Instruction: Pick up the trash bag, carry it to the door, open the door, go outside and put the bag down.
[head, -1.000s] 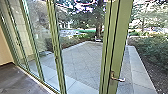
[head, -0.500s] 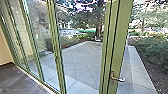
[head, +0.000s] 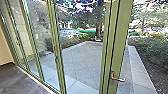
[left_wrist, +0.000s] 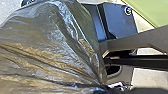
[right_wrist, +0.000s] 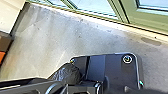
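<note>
Head view: nothing has shifted at the green door (head: 121, 50), so the task is no further on. Left wrist: the trash bag (left_wrist: 55, 42) bunches at the left hand (left_wrist: 105, 87), apparently clamped. Right wrist: cannot tell the right hand's state.

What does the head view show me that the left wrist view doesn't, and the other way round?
Head view: the lever handle on the green door frame, the paved yard, a tree trunk and shrubs.

Left wrist view: the dark, shiny trash bag up close, its folds running together toward one spot.

Both: green-painted surfaces; the wrist camera's green panel looks like part of the same glazed front, though I can't confirm which part.
</note>
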